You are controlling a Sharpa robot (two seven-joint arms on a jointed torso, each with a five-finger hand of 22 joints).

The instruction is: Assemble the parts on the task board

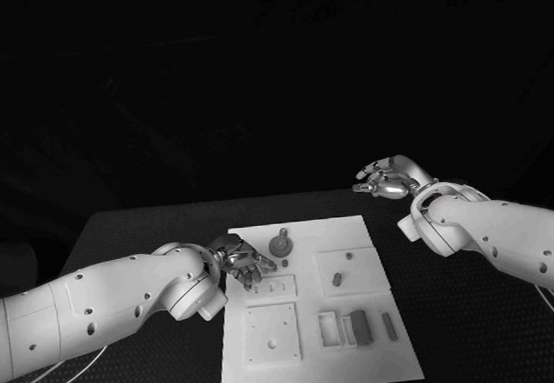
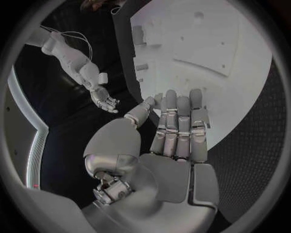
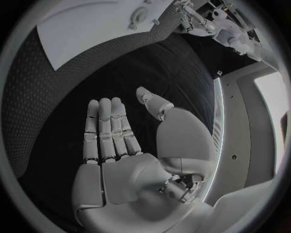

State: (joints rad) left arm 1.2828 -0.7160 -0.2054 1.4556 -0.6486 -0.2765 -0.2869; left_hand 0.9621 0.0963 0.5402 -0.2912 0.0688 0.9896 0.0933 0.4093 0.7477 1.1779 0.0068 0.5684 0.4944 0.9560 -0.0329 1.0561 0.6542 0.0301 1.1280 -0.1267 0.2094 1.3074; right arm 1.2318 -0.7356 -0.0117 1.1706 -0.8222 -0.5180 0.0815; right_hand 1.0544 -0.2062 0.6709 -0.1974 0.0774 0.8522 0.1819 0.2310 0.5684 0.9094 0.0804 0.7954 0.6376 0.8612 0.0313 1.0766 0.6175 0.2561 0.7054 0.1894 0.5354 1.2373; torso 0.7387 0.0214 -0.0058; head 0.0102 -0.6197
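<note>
Our left hand (image 1: 240,262) hovers mostly closed, most likely holding a small part, over the white task board (image 1: 363,361) at centre frame, near a round part (image 1: 280,243). Our right hand (image 1: 384,179), upper right, is spread and empty

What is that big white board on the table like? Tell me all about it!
The task board is a flat white plate, smooth like plastic, lying flat in the middle of the black table. Raised square panels with small holes and slots sit on it, and small grey parts lie or stand among them. A roundish grey piece rests near its far edge. The left hand hangs over its left side, fingers drawn in towards the thumb; whether it touches is unclear.
</note>
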